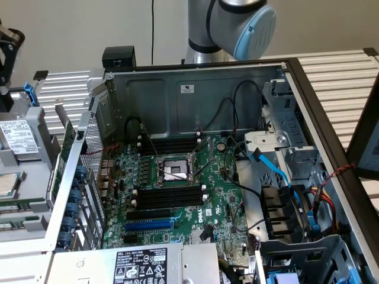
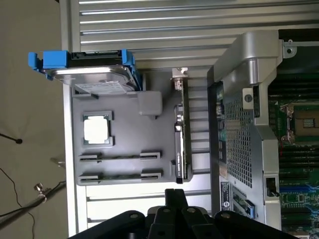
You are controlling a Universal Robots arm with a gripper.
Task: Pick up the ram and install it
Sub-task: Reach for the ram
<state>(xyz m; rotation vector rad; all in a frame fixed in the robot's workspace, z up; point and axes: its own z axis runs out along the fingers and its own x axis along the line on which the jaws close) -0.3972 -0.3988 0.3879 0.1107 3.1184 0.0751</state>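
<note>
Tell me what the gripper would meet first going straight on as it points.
Probably the dark card standing on edge at the side of the grey tray, in line with the shut gripper; depth is unclear.

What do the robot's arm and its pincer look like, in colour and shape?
The arm is a smooth silver-grey tube, with a round light-blue cap on its joint. The pincer is matt black, built of angular, blocky parts with rounded pivots at the base.
</note>
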